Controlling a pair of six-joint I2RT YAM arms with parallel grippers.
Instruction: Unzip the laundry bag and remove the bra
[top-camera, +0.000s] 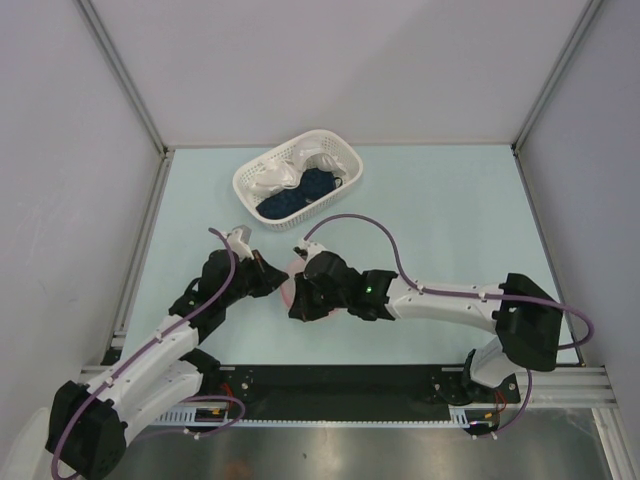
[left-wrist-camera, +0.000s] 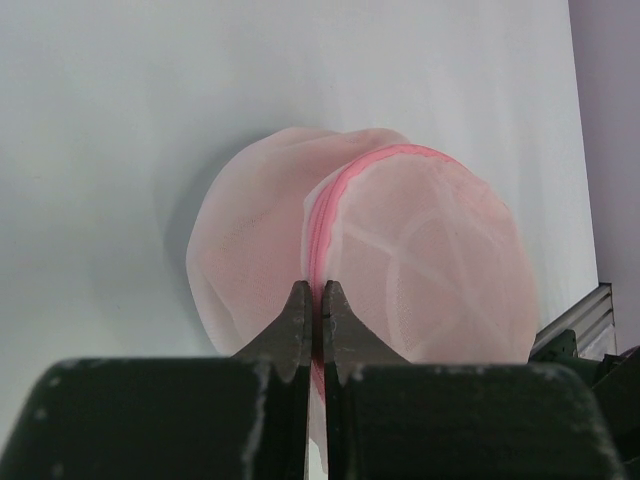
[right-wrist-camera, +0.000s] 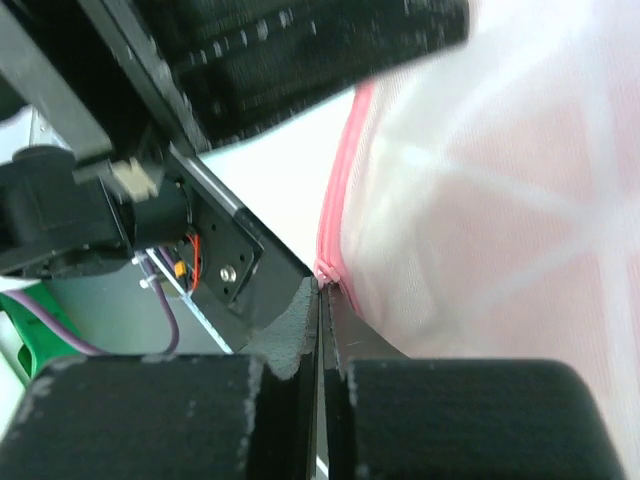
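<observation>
Grippers meet near the middle of the pale table (top-camera: 450, 210) in the top view, and between them we see only a pink sliver of the laundry bag (top-camera: 291, 284). The left gripper (top-camera: 272, 277) comes at it from 9 o'clock, the right gripper (top-camera: 302, 292) from 3 o'clock. At 12 o'clock from the bag, well apart, stands a white lattice basket (top-camera: 346, 160) holding a white cloth (top-camera: 278, 176) and a dark blue cloth (top-camera: 297, 197).

In the left wrist view the bag (left-wrist-camera: 420, 260) lies as a round dome on the table (left-wrist-camera: 100, 120), its pink zip edging (left-wrist-camera: 330, 205) arching from 6 o'clock up toward 1 o'clock. The left gripper (left-wrist-camera: 313, 300) has its jaws pressed together on that edging at the dome's near rim. Salmon colour from the bra (left-wrist-camera: 245, 255) shows through the mesh – we cannot make out straps or shape.

In the right wrist view the mesh (right-wrist-camera: 500, 190) fills the frame from 12 to 4 o'clock, the zip edging (right-wrist-camera: 340, 180) running down its left border. The right gripper (right-wrist-camera: 322, 296) is likewise closed tight – a small pink bit of the zip sits pinched at its fingertips. We cannot tell whether it is the pull.
</observation>
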